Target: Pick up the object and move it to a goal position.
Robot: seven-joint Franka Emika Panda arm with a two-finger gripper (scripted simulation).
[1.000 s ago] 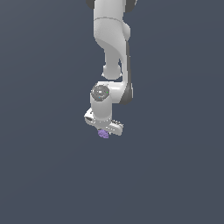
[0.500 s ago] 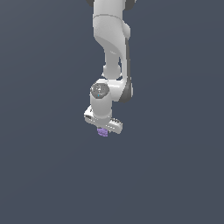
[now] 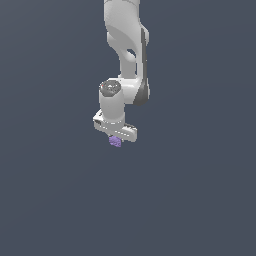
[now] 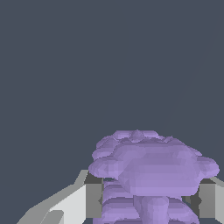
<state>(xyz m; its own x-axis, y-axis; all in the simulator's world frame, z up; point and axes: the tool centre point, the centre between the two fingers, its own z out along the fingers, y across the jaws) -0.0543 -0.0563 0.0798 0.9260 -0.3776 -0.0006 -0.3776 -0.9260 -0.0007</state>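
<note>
Both fingers (image 4: 93,200) on bumpy object (image 4: 151,173) only in wrist view

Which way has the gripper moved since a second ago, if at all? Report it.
Yes. The gripper, shut on the object, has risen and drifted slightly to the exterior view's left, nearer the arm's upper link.

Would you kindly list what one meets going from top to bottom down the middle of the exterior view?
White arm link → wrist joint with its round grey cap → gripper → light-purple grape-like clump held beneath it → bare dark grey background.
</note>
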